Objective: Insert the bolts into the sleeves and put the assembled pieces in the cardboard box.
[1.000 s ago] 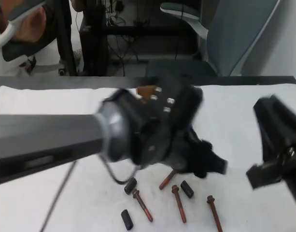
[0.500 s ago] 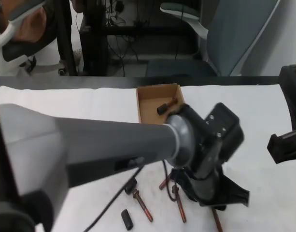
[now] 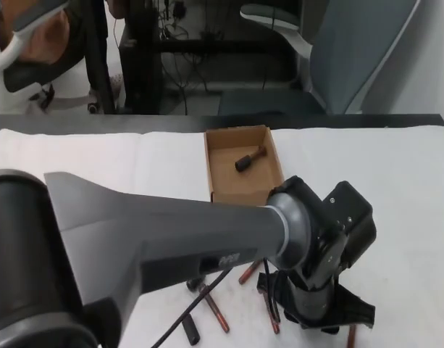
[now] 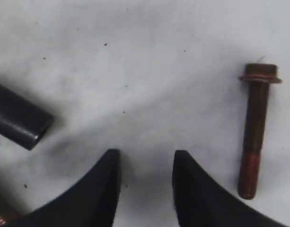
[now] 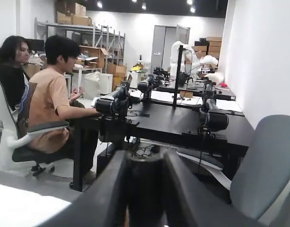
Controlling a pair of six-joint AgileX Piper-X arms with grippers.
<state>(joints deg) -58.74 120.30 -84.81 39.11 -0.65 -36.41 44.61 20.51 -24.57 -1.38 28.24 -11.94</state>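
A cardboard box (image 3: 243, 135) stands at mid bench with one assembled bolt and sleeve (image 3: 249, 159) inside. Loose rusty bolts (image 3: 215, 313) and black sleeves (image 3: 191, 330) lie near the front edge. My left gripper (image 3: 324, 316) hangs low over them, partly hiding them. In the left wrist view the left gripper (image 4: 146, 163) is open with bare cloth between its fingers; a bolt (image 4: 255, 137) lies to one side and a black sleeve (image 4: 20, 123) to the other. My right gripper (image 5: 145, 189) points out at the room, shut on a dark sleeve (image 5: 145, 175).
White cloth (image 3: 395, 181) covers the bench. The left arm (image 3: 164, 239) crosses the near left half of the high view, with its cable (image 3: 185, 326) trailing over the parts. A grey chair (image 3: 359, 51) and desks stand beyond the far edge.
The left arm has swung right and down from over the box to the bolts near the front. The right arm has gone out of the high view at the right.
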